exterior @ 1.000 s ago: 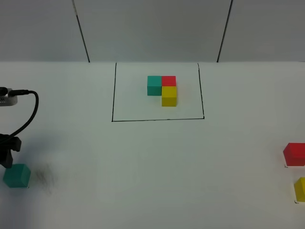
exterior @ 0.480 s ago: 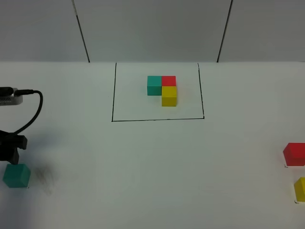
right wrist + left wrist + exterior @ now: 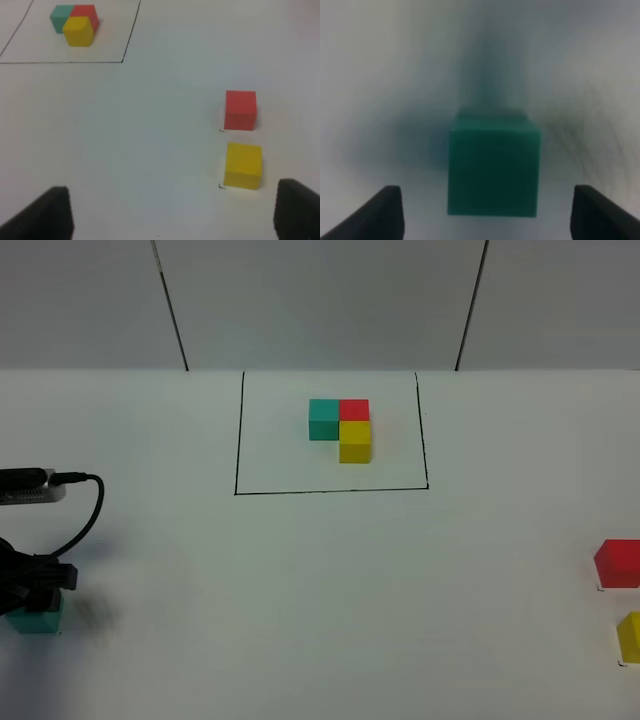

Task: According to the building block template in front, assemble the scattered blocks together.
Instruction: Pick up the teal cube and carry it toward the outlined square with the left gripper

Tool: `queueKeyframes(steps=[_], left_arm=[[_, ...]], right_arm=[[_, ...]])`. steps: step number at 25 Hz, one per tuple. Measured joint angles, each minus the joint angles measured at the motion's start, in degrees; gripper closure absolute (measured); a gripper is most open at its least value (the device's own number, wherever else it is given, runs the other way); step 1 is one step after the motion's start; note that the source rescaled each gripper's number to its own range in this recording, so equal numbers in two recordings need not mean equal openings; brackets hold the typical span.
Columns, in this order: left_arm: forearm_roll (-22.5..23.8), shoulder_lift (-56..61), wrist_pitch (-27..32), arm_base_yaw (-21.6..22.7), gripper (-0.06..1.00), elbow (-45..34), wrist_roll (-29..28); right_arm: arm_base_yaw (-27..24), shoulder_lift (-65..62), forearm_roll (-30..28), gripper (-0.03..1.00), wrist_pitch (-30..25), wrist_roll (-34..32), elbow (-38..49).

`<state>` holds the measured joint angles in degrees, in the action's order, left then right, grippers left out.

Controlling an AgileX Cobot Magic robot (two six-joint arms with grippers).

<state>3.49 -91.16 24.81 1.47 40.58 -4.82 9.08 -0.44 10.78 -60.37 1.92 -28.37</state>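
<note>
Six small matte cubes with crisp edges sit on the smooth white desk (image 3: 320,580), two each of teal, red and yellow. Three of them form the building block template (image 3: 340,428) at 12 o'clock on the desk. It is an L shape, with teal touching red at red's 9 o'clock and yellow touching red at its 6 o'clock. One thin black-lined rectangle (image 3: 330,490) frames the template. The other three cubes are the loose ones. The teal cube (image 3: 38,621) is out at 8 o'clock, partly covered from above by the left gripper (image 3: 36,588). In the left wrist view, which is blurred, that gripper's (image 3: 490,212) dark jaws stand wide either side of the cube (image 3: 493,172), with pale desk showing in both gaps. The red cube (image 3: 618,564) and the yellow cube (image 3: 630,636) sit near each other but apart at about 4 o'clock, with yellow at red's 6 o'clock. The right gripper (image 3: 175,210) hangs short of them with its jaws spread wide and only bare desk between them.
</note>
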Motion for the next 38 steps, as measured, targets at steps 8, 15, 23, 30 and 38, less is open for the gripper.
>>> queueKeyframes(steps=[8,15,23,30,38], left_arm=[[0.0,-7.32,-5.78,0.0,0.45,-0.28,-0.11],[-0.04,-10.73,-10.21,0.04,0.68,-0.02,-0.17],[1.46,-10.5,-8.57,-2.49,0.93,4.15,7.9],[-2.48,-9.98,8.68,-18.36,0.93,17.54,44.08],[-13.63,-14.36,13.69,-31.69,0.93,36.74,60.76]], right_arm=[[0.0,0.0,0.0,0.32,0.0,0.0,0.0],[0.0,0.0,0.0,0.32,0.0,0.0,0.0],[0.0,0.0,0.02,0.32,0.0,0.0,0.0],[0.0,0.0,0.02,0.32,0.0,0.0,0.0],[0.0,0.0,0.02,0.32,0.0,0.0,0.0]])
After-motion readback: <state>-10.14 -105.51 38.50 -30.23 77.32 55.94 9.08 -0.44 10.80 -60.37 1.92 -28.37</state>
